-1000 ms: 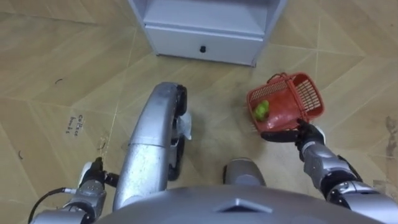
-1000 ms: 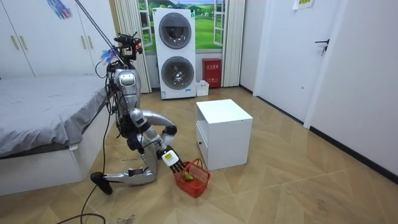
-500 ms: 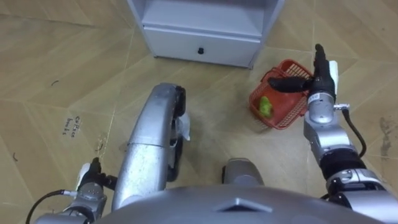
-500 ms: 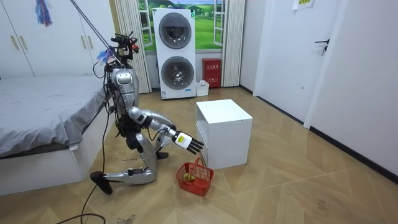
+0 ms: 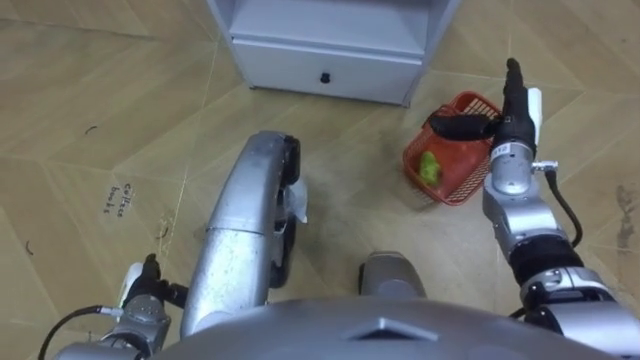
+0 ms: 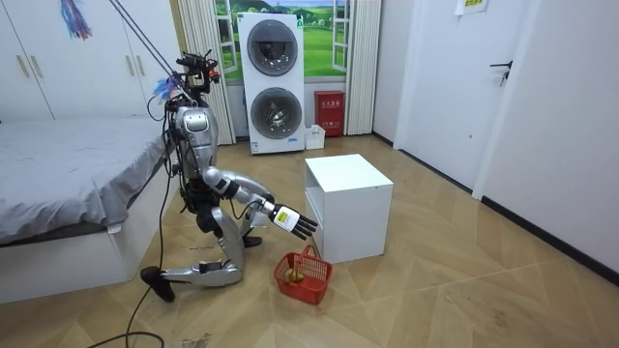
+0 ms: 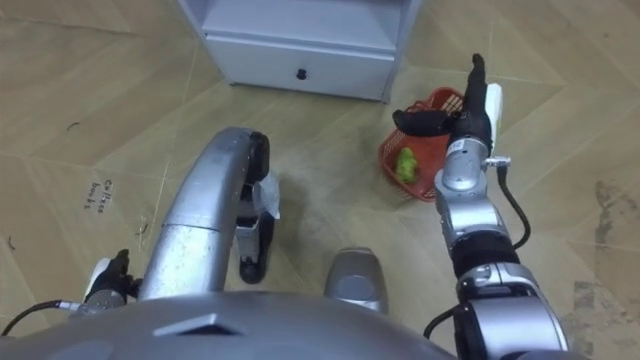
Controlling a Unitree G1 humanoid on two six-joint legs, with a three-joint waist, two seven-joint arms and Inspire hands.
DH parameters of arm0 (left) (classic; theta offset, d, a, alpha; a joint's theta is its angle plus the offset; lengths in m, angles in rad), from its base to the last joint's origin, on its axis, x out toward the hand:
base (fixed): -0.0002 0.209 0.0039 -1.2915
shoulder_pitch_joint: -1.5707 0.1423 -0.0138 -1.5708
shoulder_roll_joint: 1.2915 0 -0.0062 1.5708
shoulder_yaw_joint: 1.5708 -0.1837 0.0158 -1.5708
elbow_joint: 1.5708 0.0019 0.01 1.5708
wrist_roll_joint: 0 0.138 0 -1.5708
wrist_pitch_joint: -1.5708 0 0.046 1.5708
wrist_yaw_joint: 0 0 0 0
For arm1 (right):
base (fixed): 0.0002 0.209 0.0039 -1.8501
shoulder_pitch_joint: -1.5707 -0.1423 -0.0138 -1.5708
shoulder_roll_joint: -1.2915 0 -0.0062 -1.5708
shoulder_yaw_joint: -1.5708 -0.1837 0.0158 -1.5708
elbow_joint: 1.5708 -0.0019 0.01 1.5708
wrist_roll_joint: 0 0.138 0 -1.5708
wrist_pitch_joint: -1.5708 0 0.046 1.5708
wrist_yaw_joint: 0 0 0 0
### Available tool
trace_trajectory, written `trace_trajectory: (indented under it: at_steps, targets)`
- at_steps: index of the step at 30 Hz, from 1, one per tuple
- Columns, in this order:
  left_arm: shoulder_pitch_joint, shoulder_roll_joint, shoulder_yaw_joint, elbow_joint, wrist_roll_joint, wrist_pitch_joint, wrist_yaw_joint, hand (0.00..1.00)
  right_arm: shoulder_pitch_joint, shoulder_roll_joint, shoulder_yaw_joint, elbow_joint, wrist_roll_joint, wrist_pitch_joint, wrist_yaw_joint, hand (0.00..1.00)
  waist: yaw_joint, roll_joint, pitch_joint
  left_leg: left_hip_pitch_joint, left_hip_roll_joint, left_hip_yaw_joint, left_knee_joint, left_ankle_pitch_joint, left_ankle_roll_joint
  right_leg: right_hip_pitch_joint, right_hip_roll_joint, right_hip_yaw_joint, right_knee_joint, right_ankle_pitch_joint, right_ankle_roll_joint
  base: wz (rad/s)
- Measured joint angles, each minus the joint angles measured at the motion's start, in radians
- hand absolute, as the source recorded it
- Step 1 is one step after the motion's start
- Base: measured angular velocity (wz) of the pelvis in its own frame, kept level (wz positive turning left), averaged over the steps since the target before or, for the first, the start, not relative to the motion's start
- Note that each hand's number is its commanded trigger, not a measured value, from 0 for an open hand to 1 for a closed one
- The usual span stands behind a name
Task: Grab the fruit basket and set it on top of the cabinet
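Closest in, the robot kneels on the wooden floor (image 5: pixel 100 120) beside the bed (image 6: pixel 58 184), and its left hand (image 5: pixel 148 287) hangs low by its side; I cannot tell how the fingers on that one are set. Further out, the right hand (image 5: pixel 507 128) is held out over the fruit basket (image 5: pixel 455 187) with the fingers straight and the thumb stuck out sideways, so it is open and grips nothing. From across the room it looks to hover just above the upright handle (image 6: pixel 311 253) rather than touching it. The red basket sits upright on the floor with a green fruit (image 5: pixel 429 168) inside, just in front of the corner of the white cabinet (image 5: pixel 325 55). The pick-up looks not yet begun to me: the handle is not yet caught. The danger I see is that thin handle. If the fingers come down off to one side and close, they would curl on air or push the rim. A light basket like that would likely tip or skid toward the cabinet, and the fruit could roll out. Past the cabinet, a stacked washing machine (image 6: pixel 280 82) stands against the far wall.
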State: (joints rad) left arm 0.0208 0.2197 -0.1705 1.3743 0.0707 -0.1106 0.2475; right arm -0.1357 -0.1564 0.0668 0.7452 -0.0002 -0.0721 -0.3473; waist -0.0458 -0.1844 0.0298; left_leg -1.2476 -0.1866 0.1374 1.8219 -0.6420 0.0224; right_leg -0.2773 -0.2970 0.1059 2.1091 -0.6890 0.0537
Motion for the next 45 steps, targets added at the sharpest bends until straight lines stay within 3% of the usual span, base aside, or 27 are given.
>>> trace_trajectory:
  at_steps: [6, 12, 15, 23, 34, 37, 43, 45]
  targets:
    - [-0.008, 0.025, 0.001, -0.002, 0.001, 0.001, -0.034, 0.0, 0.0, -0.029, 0.011, 0.038, 0.014, 0.0, 0.026, 0.0, 0.008, -0.018, 0.0014, -0.005, -0.001, -0.002, 0.006, 0.0, 0.0, 0.002, 0.003, -0.003, 0.0, 0.0, 0.0, 0.0]
    - [-0.011, 0.074, 0.003, -0.005, 0.003, 0.01, -0.063, 0.0, -0.021, -0.103, 0.01, 0.165, 0.014, 0.01, 0.08, 0.0, 0.033, -0.04, 0.0018, -0.007, -0.001, -0.004, 0.011, 0.0, 0.002, 0.007, 0.004, -0.021, 0.0, 0.0, 0.0, 0.05]
    - [-0.01, 0.077, 0.01, -0.008, 0.01, 0.01, -0.066, 0.0, -0.04, -0.16, 0.009, 0.225, 0.01, 0.018, 0.108, 0.0, 0.055, -0.041, 0.0022, -0.015, -0.001, -0.003, 0.016, -0.001, 0.007, 0.002, 0.004, -0.023, 0.0, 0.0, 0.0, 0.0]
    - [-0.014, 0.125, 0.01, -0.002, 0.01, 0.04, -0.118, 0.0, -0.173, -0.312, 0.009, 0.3, -0.017, 0.03, 0.132, 0.0, 0.082, -0.064, 0.017, -0.035, -0.003, -0.001, 0.017, -0.001, 0.01, -0.014, 0.002, -0.027, -0.004, 0.0, 0.001, 0.02]
    - [-0.025, 0.176, 0.011, -0.009, 0.01, 0.073, -0.186, 0.0, -0.189, -0.386, 0.041, 0.426, -0.019, 0.05, 0.181, 0.0, 0.146, -0.063, 0.0188, -0.044, -0.002, 0.005, 0.017, 0.001, 0.014, -0.023, -0.002, -0.027, 0.0, 0.0, 0.001, 0.0]
    - [-0.021, 0.177, 0.01, -0.017, 0.011, 0.083, -0.186, 0.0, -0.204, -0.411, 0.069, 0.452, -0.017, 0.052, 0.192, 0.0, 0.166, -0.061, 0.0212, -0.053, -0.002, 0.005, 0.019, 0.002, 0.016, -0.031, -0.001, -0.028, 0.001, 0.0, 0.001, 0.0]
    - [-0.017, 0.175, 0.009, -0.022, 0.011, 0.093, -0.19, 0.0, -0.219, -0.413, 0.123, 0.461, -0.002, 0.052, 0.25, 0.0, 0.196, -0.04, 0.0301, -0.071, -0.003, 0.011, 0.018, 0.006, 0.022, -0.047, -0.008, -0.03, 0.001, -0.001, 0.001, 0.03]
    - [-0.012, 0.17, 0.01, -0.022, 0.011, 0.096, -0.19, 0.0, -0.219, -0.413, 0.128, 0.461, -0.002, 0.052, 0.268, 0.0, 0.201, -0.031, 0.0294, -0.078, -0.003, 0.021, 0.014, 0.009, 0.028, -0.056, -0.017, -0.027, 0.001, -0.001, 0.001, 0.04]
